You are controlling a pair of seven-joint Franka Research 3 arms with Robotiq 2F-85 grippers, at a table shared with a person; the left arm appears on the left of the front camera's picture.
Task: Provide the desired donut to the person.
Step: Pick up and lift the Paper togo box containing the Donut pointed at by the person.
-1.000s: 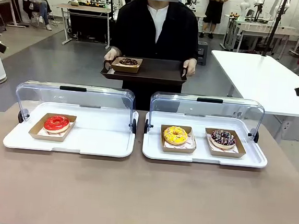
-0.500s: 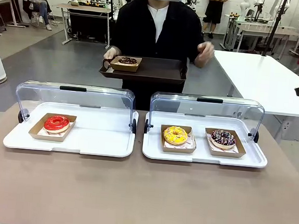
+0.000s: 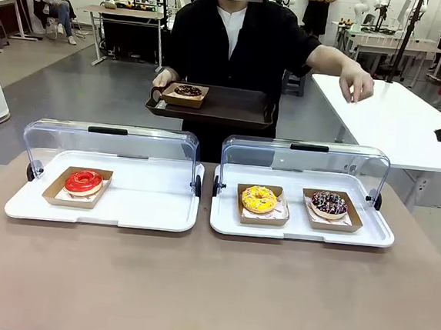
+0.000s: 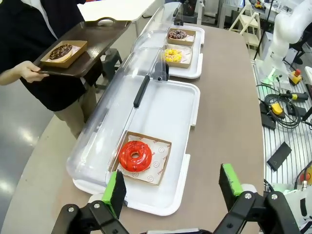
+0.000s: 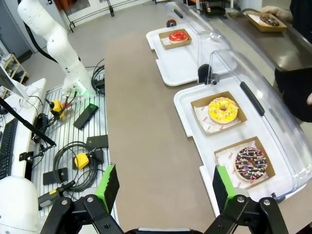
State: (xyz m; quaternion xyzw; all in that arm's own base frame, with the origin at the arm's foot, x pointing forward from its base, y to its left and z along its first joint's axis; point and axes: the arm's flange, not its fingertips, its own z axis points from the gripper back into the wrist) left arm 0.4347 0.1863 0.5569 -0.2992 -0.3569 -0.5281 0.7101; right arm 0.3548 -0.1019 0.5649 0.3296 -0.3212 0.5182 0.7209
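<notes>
The person [image 3: 231, 38] stands at the far side and holds a dark tray [image 3: 233, 104] in one hand, with a chocolate donut [image 3: 189, 91] in a box on it. Their other hand [image 3: 356, 84] reaches out to picture right, fingers down, above the right case. Which one is the desired donut I cannot tell. A red donut [image 3: 84, 181] lies in the left case. A yellow donut [image 3: 259, 199] and a chocolate sprinkle donut [image 3: 329, 203] lie in the right case. My left gripper [image 4: 171, 187] is open, high up to the left of the left case. My right gripper [image 5: 165, 189] is open, high over the table.
Both white display trays [image 3: 155, 206] have clear lids [image 3: 110, 144] swung up at the far side. Bare brown tabletop [image 3: 210, 288] lies in front of them. A white table [image 3: 394, 118] stands behind at the right. Cables and boxes [image 5: 78, 161] lie on a metal bench top beside my right arm.
The person took one hand off the tray and stretched it out to picture right. The tray stays held by the other hand. My left gripper's tip left the front view's left edge.
</notes>
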